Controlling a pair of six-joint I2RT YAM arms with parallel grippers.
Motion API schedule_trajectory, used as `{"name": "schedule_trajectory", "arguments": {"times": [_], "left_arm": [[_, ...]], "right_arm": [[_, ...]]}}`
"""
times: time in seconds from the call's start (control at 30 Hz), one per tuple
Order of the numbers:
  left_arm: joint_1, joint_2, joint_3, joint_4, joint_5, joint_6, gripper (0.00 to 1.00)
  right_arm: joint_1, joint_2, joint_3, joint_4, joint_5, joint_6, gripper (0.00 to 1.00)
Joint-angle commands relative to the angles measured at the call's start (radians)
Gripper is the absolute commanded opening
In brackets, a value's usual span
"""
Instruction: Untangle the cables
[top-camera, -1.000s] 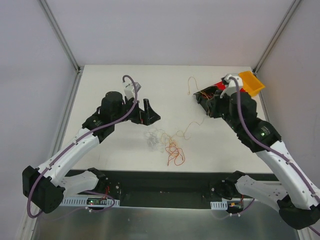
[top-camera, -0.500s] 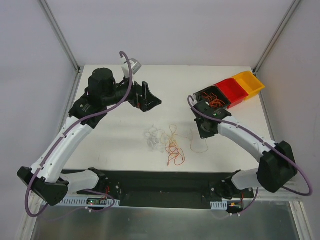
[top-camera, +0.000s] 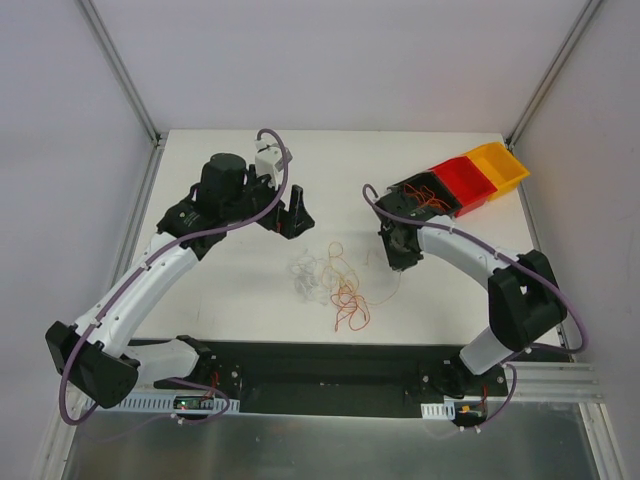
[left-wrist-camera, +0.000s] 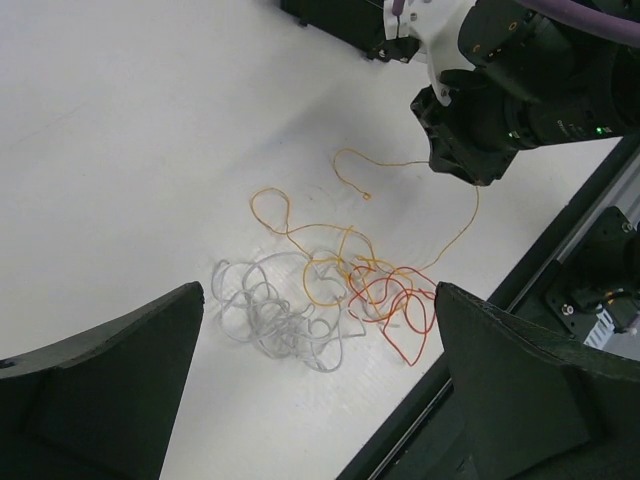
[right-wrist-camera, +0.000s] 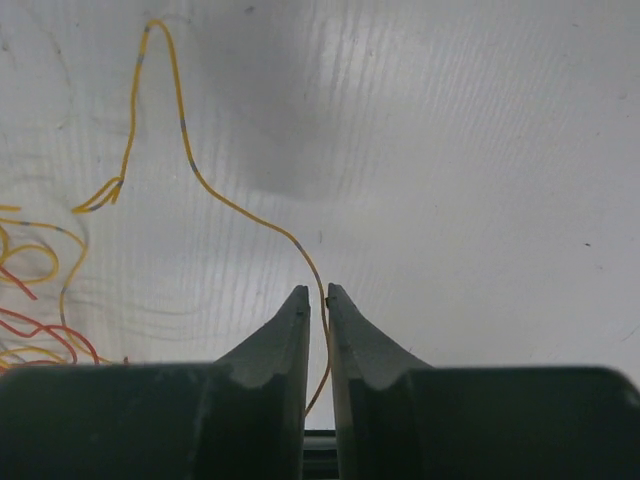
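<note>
The cables (top-camera: 335, 285) lie as a small tangle on the white table: a whitish clump (left-wrist-camera: 275, 315) on the left, yellow loops (left-wrist-camera: 325, 275) in the middle, and orange-red loops (left-wrist-camera: 400, 305) on the right. One yellow strand (right-wrist-camera: 230, 205) runs from the tangle to my right gripper (right-wrist-camera: 316, 292) and passes loosely through the narrow gap between its fingers. That gripper (top-camera: 400, 258) stands low over the table, right of the tangle. My left gripper (left-wrist-camera: 320, 300) hovers above and behind the tangle, wide open and empty; the top view shows it (top-camera: 288, 222) to the upper left.
A black bin (top-camera: 420, 192) holding orange wires, a red bin (top-camera: 468, 180) and a yellow-orange bin (top-camera: 503, 165) sit in a row at the back right. The table's dark front rail (top-camera: 330, 360) runs just below the tangle.
My right arm has swung from the bins down to the table beside the tangle, and its jaws have parted slightly around the yellow strand. The left arm rose, then dropped back toward the tangle.
</note>
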Motion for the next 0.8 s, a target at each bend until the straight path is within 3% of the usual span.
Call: {"name": "schedule_trajectory", "arguments": {"times": [0.0,0.2,0.3,0.4,0.57,0.77], "left_arm": [[0.009,-0.044,0.001,0.022,-0.048,0.035,0.99],[0.009,-0.028,0.004,0.022,-0.019,0.018,0.99],[0.009,-0.025,0.004,0.022,-0.015,0.014,0.99],[0.009,-0.018,0.004,0.022,-0.013,0.012,0.99],[0.009,-0.002,0.001,0.023,-0.016,0.014,0.99],[0.009,0.007,0.001,0.025,-0.004,0.009,0.99]], "right_arm": [[-0.027,0.035,0.04,-0.003,0.01,-0.008,0.19],[-0.025,-0.034,0.06,-0.046,0.062,-0.046,0.57],[0.004,-0.077,0.051,0.037,-0.027,-0.072,0.69],[0.037,-0.05,0.051,0.141,-0.186,-0.092,0.71],[0.041,0.056,0.127,0.192,-0.139,-0.086,0.66],[0.041,0.182,0.215,0.224,-0.177,-0.061,0.71]]}}
